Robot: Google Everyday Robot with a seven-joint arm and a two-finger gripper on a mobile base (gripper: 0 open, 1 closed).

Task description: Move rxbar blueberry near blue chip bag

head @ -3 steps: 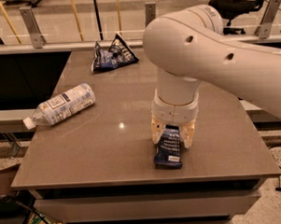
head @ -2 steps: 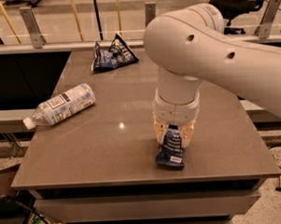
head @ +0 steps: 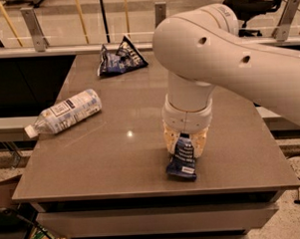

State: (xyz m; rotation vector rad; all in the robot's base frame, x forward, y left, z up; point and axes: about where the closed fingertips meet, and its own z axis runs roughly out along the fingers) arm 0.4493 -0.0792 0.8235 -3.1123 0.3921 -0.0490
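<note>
The rxbar blueberry [head: 182,161], a small dark-blue wrapper with white text, hangs tilted between my gripper's fingers near the table's front edge, its lower end touching or just above the surface. My gripper [head: 185,142] points straight down and is shut on the bar's upper end. The blue chip bag [head: 119,58], wrinkly dark-blue foil, lies at the far left corner of the table, well away from the bar. My large white arm fills the upper right of the camera view.
A plastic water bottle [head: 65,112] lies on its side at the table's left edge. The brown table [head: 116,153] ends just in front of the gripper. A railing runs behind it, and an office chair [head: 254,0] stands at the back right.
The bar has gone from being between the open fingers to having them shut on its upper end. The arm has barely shifted.
</note>
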